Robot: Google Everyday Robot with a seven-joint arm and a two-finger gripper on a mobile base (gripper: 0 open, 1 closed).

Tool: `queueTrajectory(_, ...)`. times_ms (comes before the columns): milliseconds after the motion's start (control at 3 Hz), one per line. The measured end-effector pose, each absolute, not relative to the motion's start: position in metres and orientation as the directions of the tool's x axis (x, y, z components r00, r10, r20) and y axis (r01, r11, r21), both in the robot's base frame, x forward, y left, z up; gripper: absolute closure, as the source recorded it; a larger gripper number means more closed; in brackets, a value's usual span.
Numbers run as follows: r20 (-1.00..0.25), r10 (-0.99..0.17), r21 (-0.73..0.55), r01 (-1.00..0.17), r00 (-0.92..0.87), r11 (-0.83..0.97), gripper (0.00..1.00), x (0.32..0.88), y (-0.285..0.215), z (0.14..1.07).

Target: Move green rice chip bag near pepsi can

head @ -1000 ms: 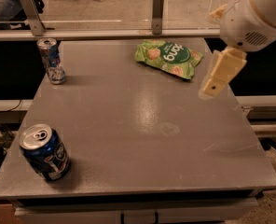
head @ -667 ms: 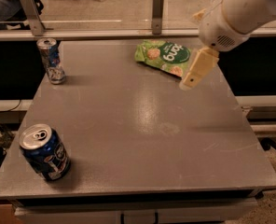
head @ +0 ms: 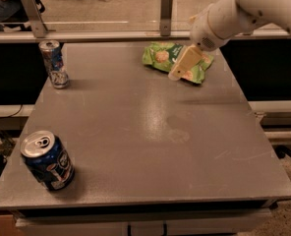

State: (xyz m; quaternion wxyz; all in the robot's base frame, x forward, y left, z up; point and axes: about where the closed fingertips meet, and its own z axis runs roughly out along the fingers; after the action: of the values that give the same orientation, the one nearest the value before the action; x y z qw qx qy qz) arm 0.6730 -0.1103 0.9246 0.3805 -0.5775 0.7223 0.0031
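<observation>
The green rice chip bag [head: 160, 56] lies flat at the far right of the grey table [head: 150, 132], partly covered by my arm. My gripper [head: 183, 65] hangs just in front of the bag, above the table, with a cream-coloured finger [head: 185, 62] pointing down at it. The pepsi can [head: 47, 160], squat and dark blue with a silver top, stands at the near left corner, far from the bag and the gripper.
A slimmer silver-blue can with red marks [head: 54, 64] stands at the far left of the table. A rail with metal posts [head: 166, 13] runs behind the table's far edge. The table's front edge [head: 145, 200] is near the bottom of the view.
My arm has swung left from beyond the table's right edge, and the gripper now sits just in front of the green bag. The bag and both cans have not moved.
</observation>
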Motion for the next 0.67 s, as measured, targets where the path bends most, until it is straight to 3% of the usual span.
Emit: queueTrajectory(667, -0.604, -0.784, -0.335, -0.847, -0.144, 0.414, 0.00, 0.729, -0.093, 0.871)
